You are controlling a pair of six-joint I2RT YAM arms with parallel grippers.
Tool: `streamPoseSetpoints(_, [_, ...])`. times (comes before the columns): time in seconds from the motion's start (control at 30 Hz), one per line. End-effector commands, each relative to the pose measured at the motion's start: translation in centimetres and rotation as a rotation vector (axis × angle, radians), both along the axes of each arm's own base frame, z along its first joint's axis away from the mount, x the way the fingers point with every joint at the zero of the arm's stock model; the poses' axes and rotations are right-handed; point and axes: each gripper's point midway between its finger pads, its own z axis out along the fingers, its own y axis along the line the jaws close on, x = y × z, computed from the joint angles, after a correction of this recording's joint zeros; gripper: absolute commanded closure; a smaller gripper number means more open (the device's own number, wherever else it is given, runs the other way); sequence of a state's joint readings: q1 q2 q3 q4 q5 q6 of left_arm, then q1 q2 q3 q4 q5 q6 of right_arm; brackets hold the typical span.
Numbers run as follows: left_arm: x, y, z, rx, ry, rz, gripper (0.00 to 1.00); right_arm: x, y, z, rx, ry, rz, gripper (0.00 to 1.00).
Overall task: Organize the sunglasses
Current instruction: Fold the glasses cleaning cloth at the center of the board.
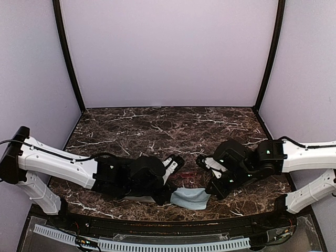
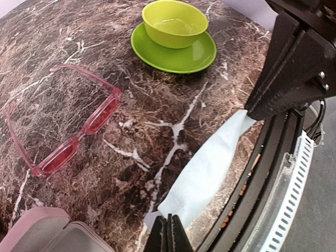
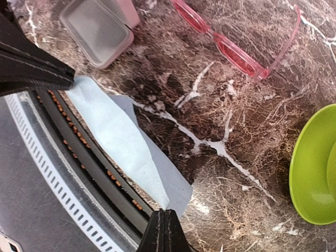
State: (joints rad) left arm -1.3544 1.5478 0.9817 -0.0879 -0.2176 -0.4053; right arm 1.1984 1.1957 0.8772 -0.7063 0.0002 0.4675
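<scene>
The left gripper [image 2: 169, 234] and right gripper [image 3: 164, 229] are each pinching 1 end of the light blue cloth [image 3: 126, 137] along the near edge of the counter [image 2: 173, 94]. The red-pink sunglasses [image 2: 100, 116] are lying unfolded just beyond it.

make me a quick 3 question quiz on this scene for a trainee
1. True or false: the pink sunglasses sit inside the green bowl.
2. What do the left fingers and right fingers both pinch? A) light blue cloth B) green bowl C) pink sunglasses
3. What does the green bowl stand on?
Key: 1 false, they lie unfolded on the table; 2 A; 3 green plate.
</scene>
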Motion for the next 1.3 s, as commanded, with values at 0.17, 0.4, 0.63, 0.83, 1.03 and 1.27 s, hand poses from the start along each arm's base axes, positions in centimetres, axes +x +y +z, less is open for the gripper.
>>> streamPoseSetpoints(0.17, [-2.6, -0.1, 3.2, -0.05, -0.009, -0.026, 1.0, -2.3, 1.2, 3.5, 0.134, 0.011, 0.039, 1.0])
streamPoseSetpoints(0.4, [-3.5, 0.4, 3.4, -0.048, -0.014, -0.019, 1.0, -3.3, 1.3, 3.4, 0.137, 0.021, 0.045, 1.0])
streamPoseSetpoints(0.63, [-3.5, 1.1, 2.3, -0.045, -0.002, 0.01, 1.0, -2.9, 0.8, 2.5, 0.104, 0.011, 0.012, 1.0])
streamPoseSetpoints(0.83, [-3.0, 1.4, 0.9, -0.005, -0.002, 0.025, 1.0, -2.3, 0.4, 0.8, 0.032, -0.002, -0.016, 1.0])
streamPoseSetpoints(1.03, [-2.0, 1.5, -0.3, 0.011, 0.011, 0.039, 1.0, -1.3, 0.1, -0.3, -0.026, -0.031, -0.043, 1.0])
streamPoseSetpoints(1.27, [-1.1, 1.4, -1.4, 0.033, 0.017, 0.045, 1.0, 0.5, -0.1, -0.7, -0.055, -0.057, -0.077, 1.0])
